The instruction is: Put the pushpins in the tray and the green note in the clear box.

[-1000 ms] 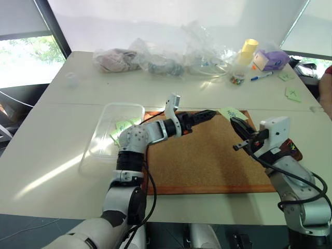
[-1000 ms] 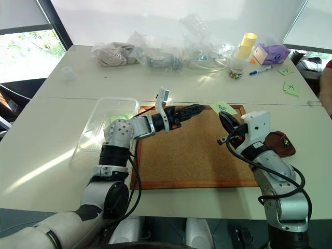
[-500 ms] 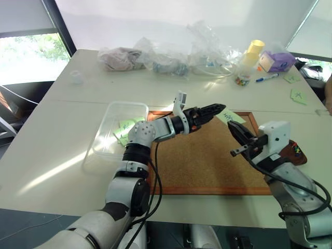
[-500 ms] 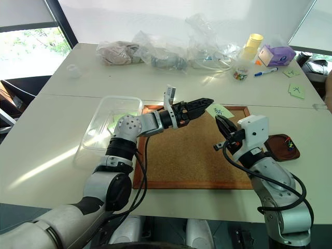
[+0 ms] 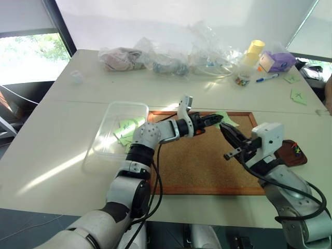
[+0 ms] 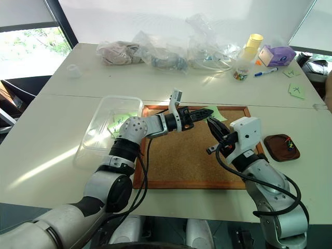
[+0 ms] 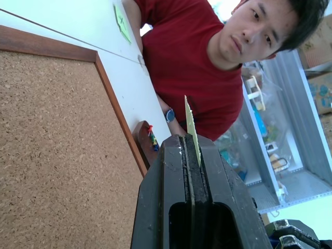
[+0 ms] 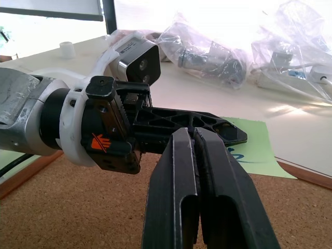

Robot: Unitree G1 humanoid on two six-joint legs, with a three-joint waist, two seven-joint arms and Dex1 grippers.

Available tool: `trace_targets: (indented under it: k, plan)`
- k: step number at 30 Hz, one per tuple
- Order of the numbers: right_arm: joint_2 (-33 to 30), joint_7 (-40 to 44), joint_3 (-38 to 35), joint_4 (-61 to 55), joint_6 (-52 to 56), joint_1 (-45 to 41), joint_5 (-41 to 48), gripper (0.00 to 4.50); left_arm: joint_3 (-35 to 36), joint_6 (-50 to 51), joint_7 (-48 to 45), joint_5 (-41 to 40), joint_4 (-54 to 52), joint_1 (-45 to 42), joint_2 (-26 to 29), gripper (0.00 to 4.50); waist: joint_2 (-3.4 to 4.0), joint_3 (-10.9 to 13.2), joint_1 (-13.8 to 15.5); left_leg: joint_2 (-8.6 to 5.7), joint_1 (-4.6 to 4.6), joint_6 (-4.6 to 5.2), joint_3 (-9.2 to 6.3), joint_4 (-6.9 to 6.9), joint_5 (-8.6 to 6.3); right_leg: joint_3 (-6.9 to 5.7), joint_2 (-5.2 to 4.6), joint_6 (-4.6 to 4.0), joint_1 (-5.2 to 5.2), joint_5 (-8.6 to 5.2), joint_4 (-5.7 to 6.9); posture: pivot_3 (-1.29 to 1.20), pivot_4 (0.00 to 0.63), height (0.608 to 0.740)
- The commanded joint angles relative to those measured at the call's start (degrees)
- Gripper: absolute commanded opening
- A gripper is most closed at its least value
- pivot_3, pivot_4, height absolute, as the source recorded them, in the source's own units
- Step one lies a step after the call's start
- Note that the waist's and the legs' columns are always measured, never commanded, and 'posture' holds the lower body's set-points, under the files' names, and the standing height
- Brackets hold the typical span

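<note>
Both claws closed: left claw (image 5: pixel 220 120) pinching green note (image 5: pixel 229 119) over corkboard (image 5: pixel 197 166), right claw (image 5: pixel 226 132) empty, just beside.

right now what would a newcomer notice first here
The left gripper, jaws shut on the green note at the corkboard's far edge, with the shut right gripper just beside it. Then the clear box holding green notes to the left, and the tray with pushpins to the right.

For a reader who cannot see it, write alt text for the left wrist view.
The left gripper is shut on the edge of the green note, above a corkboard. Beyond it, a person in a red shirt sits by the brown tray holding pushpins.
</note>
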Motion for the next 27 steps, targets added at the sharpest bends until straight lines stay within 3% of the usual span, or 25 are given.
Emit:
trace_targets:
  k: [1,3,9,27]
  plan:
    - [0.2,-0.5,-0.8,-2.8,-0.7,-0.2,0.8,0.00,-4.9,-2.6,-1.5,3.0,-6.1,0.3,-4.2,0.03,0.01,0.0,0.0,0.00,0.00,0.00,0.00,0.00,0.00,0.00,0.00,0.00,0.00,0.00,0.00,0.00,0.150,0.740]
    - [0.9,-1.2,-1.7,-2.6,-1.0,-0.6,1.5,0.00,-9.6,-5.8,-2.7,7.3,-9.0,1.8,-2.8,0.03,0.02,0.0,0.1,-0.01,0.00,-0.01,0.00,0.01,0.00,-0.01,0.00,0.00,0.01,0.00,0.01,0.00,0.150,0.740]
    - [3.2,-3.5,-3.7,-3.5,-0.8,-1.7,5.4,0.00,-13.4,-8.7,-3.3,11.7,-12.1,3.7,-1.2,0.03,0.03,0.0,0.0,0.00,0.02,-0.01,-0.02,0.04,0.01,0.00,0.01,-0.01,0.02,0.00,0.05,0.00,0.150,0.740]
    - [3.8,-5.8,-7.4,-3.1,-1.5,1.0,13.1,0.00,-4.2,-6.1,0.6,8.4,-15.1,2.1,-0.1,0.03,0.04,0.0,0.0,0.00,0.01,-0.01,-0.04,0.10,0.01,0.00,0.02,0.07,0.03,0.04,0.11,0.00,0.150,0.740]
